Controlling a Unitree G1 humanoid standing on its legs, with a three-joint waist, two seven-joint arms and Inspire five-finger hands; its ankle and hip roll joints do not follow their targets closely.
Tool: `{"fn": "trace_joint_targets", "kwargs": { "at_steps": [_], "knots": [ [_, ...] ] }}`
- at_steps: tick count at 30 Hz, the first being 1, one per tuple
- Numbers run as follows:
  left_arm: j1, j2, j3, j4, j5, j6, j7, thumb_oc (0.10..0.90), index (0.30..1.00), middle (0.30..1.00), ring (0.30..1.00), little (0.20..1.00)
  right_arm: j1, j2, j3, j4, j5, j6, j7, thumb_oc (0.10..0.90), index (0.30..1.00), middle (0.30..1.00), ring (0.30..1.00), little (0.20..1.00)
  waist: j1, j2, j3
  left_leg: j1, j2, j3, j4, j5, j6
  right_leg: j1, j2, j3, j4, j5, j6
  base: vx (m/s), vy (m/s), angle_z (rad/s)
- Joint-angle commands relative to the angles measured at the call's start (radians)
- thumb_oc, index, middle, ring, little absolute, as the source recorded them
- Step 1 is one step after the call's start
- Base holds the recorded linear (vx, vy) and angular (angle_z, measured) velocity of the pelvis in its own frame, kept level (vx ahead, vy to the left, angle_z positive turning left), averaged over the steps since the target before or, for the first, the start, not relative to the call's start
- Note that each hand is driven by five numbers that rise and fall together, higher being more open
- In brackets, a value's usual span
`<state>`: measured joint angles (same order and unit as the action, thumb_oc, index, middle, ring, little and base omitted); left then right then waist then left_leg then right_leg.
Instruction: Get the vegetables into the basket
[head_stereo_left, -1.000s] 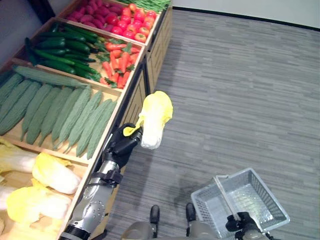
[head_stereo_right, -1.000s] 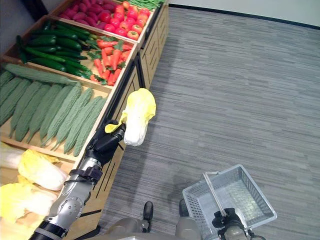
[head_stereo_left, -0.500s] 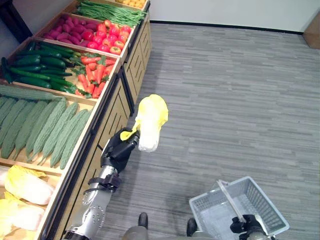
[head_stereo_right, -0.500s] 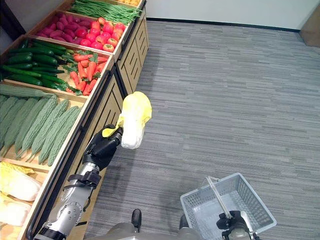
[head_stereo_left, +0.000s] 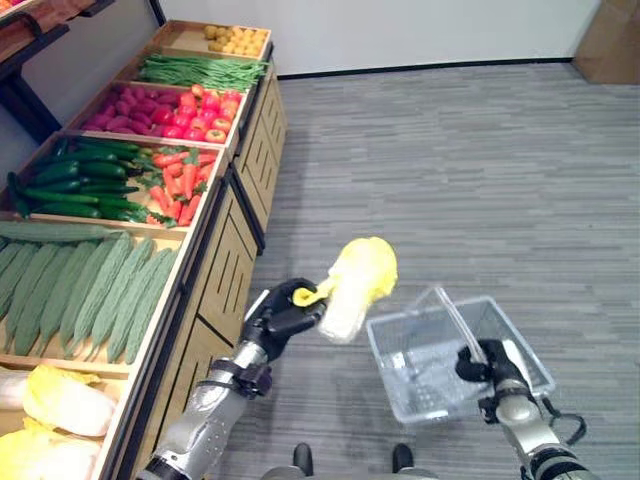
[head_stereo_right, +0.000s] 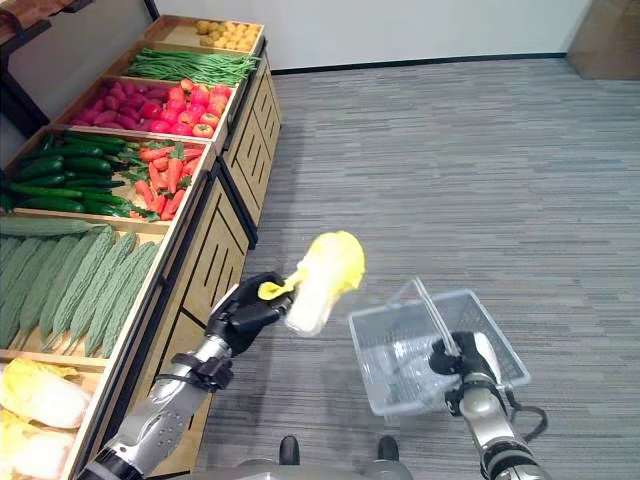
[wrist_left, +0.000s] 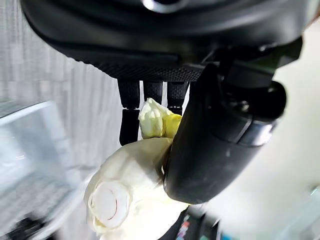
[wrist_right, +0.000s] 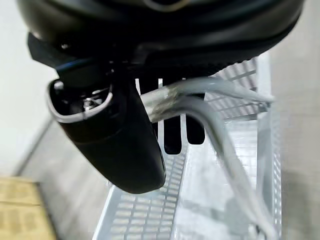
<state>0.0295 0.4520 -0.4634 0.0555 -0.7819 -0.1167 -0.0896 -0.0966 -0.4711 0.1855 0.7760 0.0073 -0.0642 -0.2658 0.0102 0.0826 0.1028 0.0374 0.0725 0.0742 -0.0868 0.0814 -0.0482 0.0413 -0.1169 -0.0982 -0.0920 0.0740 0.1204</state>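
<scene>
Grey plank floor (head_stereo_left: 480, 170); left hand (head_stereo_left: 277, 315) fingers clutch cabbage (head_stereo_left: 357, 287), right hand (head_stereo_left: 484, 362) fingers grip basket (head_stereo_left: 440, 385) handle.

We find no text, label, number or sign that can be read anywhere in these views.
</scene>
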Motion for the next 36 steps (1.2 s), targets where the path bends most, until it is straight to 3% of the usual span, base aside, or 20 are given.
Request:
{"fn": "trace_joint_targets", "kwargs": {
  "at_steps": [1, 14, 21, 36],
  "knots": [
    [-0.169, 0.032, 0.001, 0.011, 0.113, -0.094, -0.008, 0.400, 0.300, 0.300, 0.300, 0.300, -0.161, -0.042, 0.013, -0.106, 0.006, -0.096, -0.048, 0.400, 0.300, 0.300, 0.300, 0.300, 0.010, -0.074, -0.063, -0.028, 0.004, -0.037, 0.000, -0.041, -0.023, -0.013, -0.033, -0.025, 0.005, -0.021, 0.044, 0.00, 0.000, 0.00],
    [-0.253, 0.021, -0.062, 0.205, 0.435, -0.076, 0.094, 0.400, 0.300, 0.300, 0.300, 0.300, -0.258, 0.009, 0.118, -0.262, 0.059, -0.110, 0.010, 0.400, 0.300, 0.300, 0.300, 0.300, 0.012, -0.082, -0.080, -0.012, 0.001, -0.025, 0.000, -0.052, -0.021, -0.005, -0.039, -0.015, 0.005, -0.018, 0.046, 0.00, 0.000, 0.00],
    [-0.303, -0.067, -0.030, 0.408, 0.646, -0.036, 0.235, 0.400, 0.300, 0.300, 0.300, 0.300, -0.265, 0.095, 0.198, -0.345, 0.107, -0.115, 0.041, 0.400, 0.300, 0.300, 0.300, 0.300, 0.009, -0.087, -0.081, -0.013, 0.003, -0.019, 0.000, -0.051, -0.022, -0.008, -0.040, -0.012, 0.005, -0.015, 0.047, 0.00, 0.000, -0.01],
    [-0.326, -0.152, -0.020, 0.484, 0.724, 0.001, 0.358, 0.400, 0.300, 0.300, 0.300, 0.300, -0.205, 0.194, 0.299, -0.447, 0.191, -0.127, 0.064, 0.400, 0.300, 0.300, 0.300, 0.300, -0.008, -0.087, -0.076, -0.013, 0.003, -0.004, 0.000, -0.050, -0.024, -0.013, -0.045, -0.003, 0.005, -0.012, 0.049, 0.00, 0.001, -0.01]
  ]
}}
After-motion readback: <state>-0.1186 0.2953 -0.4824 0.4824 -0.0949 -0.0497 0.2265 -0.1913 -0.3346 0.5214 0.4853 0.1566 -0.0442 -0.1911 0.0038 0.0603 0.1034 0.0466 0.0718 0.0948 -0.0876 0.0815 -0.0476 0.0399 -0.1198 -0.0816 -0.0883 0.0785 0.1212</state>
